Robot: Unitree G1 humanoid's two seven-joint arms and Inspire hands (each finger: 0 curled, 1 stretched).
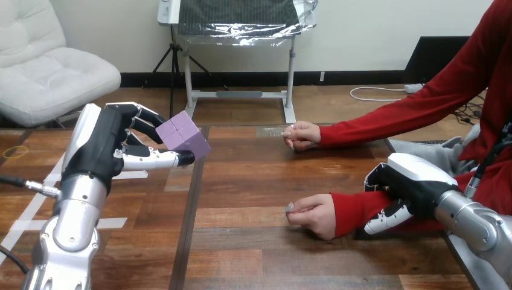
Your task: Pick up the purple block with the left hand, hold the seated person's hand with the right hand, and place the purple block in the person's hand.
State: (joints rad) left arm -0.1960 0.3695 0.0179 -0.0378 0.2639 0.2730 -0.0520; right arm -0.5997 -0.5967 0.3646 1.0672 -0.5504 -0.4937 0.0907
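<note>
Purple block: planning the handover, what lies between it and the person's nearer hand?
Nothing but bare table in the head view, from the purple block to the person's nearer hand.

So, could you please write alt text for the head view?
The robot's left hand holds a purple block above the wooden table. Its right hand is curled round the person's forearm near the wrist; the person's nearer hand rests closed.

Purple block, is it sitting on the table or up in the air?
Up in the air. The left hand pinches the purple block between thumb and fingers, clear above the table.
</note>
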